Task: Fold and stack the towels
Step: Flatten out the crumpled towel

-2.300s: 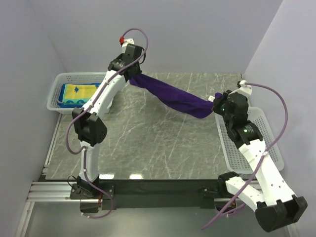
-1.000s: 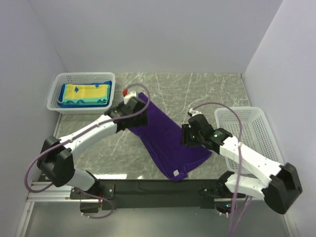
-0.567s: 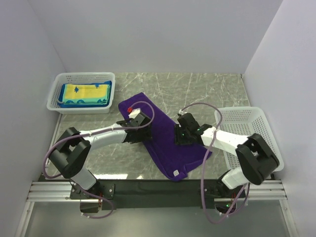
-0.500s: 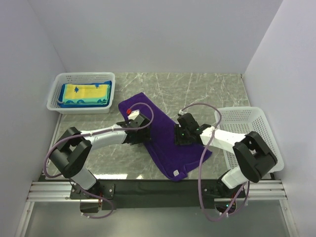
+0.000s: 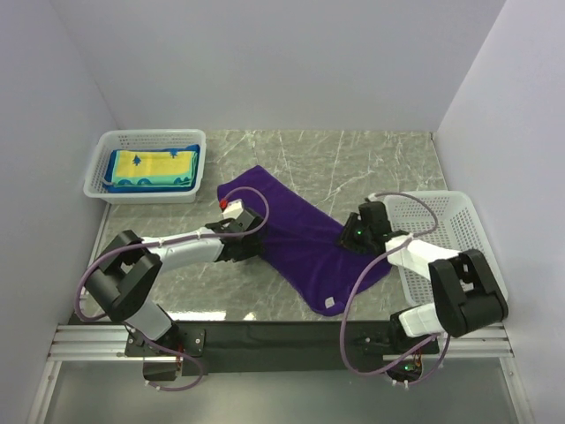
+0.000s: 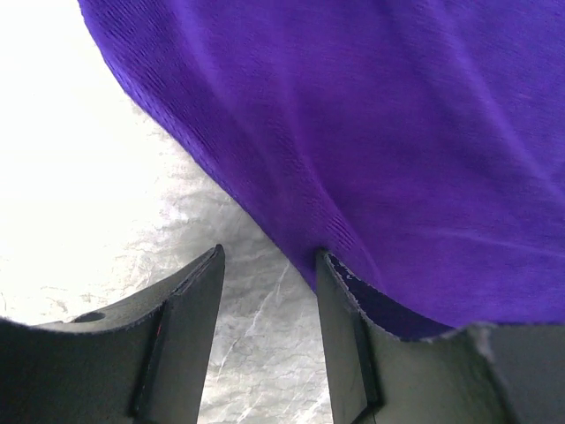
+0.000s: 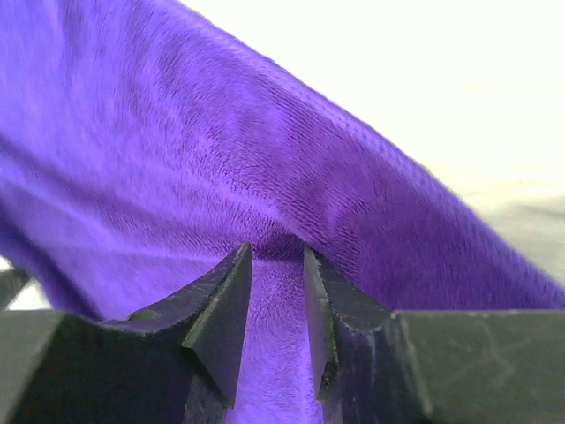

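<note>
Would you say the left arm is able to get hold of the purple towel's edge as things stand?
Probably yes: the left gripper sits at the purple towel's left edge, jaws apart, nothing in the way, though the hem lies against one finger.

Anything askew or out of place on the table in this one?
The purple towel lies skewed, diagonal to the edges of the table and still unfolded, with its tagged corner close to the front edge. Nothing looks spilled or damaged.

You see a grey stone table, purple towel spread flat in its middle, left basket at the back corner, right basket by the side.
</note>
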Controlling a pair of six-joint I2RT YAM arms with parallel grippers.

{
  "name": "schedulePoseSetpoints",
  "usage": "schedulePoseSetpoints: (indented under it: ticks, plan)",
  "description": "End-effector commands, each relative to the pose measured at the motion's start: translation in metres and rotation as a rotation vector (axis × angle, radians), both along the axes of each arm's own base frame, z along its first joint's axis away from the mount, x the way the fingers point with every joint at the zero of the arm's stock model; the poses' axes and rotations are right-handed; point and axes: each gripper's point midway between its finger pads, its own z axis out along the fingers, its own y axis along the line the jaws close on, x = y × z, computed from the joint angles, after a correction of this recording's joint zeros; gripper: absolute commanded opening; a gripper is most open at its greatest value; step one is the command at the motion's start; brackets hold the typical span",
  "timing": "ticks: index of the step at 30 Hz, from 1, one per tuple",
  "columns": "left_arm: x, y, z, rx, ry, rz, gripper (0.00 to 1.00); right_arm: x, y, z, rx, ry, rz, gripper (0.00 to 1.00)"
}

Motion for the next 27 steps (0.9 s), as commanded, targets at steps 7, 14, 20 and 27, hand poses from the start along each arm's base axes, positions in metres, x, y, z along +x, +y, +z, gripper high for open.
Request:
schedulePoseSetpoints:
  ticks: [7, 14, 20, 27]
  plan:
    - [-0.04, 0.054, -0.034, 0.14, 0.128, 0.07, 0.53, -0.008, -0.038, 0.003, 0.003, 0.006, -0.154, 0.4]
    - [-0.047, 0.087, -0.035, 0.245, 0.161, 0.128, 0.53, -0.006, -0.044, 0.018, -0.04, -0.052, -0.132, 0.4]
    - [-0.024, 0.075, 0.011, 0.201, 0.057, 0.128, 0.59, -0.014, -0.027, 0.047, -0.099, -0.121, 0.024, 0.45]
    - [0.021, 0.01, 0.065, 0.082, -0.052, 0.018, 0.58, -0.057, 0.008, 0.058, -0.235, -0.105, 0.262, 0.47]
